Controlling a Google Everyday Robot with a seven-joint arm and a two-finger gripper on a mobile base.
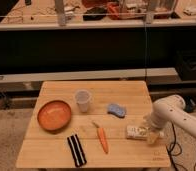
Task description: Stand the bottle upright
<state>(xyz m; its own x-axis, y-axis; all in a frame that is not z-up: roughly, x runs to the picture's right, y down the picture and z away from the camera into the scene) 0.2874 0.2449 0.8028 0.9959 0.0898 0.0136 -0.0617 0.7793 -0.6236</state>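
The small white bottle [137, 132] lies on its side near the right edge of the wooden table [56, 155], its length running left to right. My gripper [152, 135] hangs from the white arm [167, 109] and sits low at the bottle's right end, touching it or very close to it. I cannot tell whether it holds the bottle.
An orange bowl [54, 114] sits at the left. A translucent cup [83, 100] stands mid-table and a blue sponge [116, 110] lies right of it. A carrot [102, 138] and a black striped object [76, 149] lie near the front edge. Cables hang off the table's right side.
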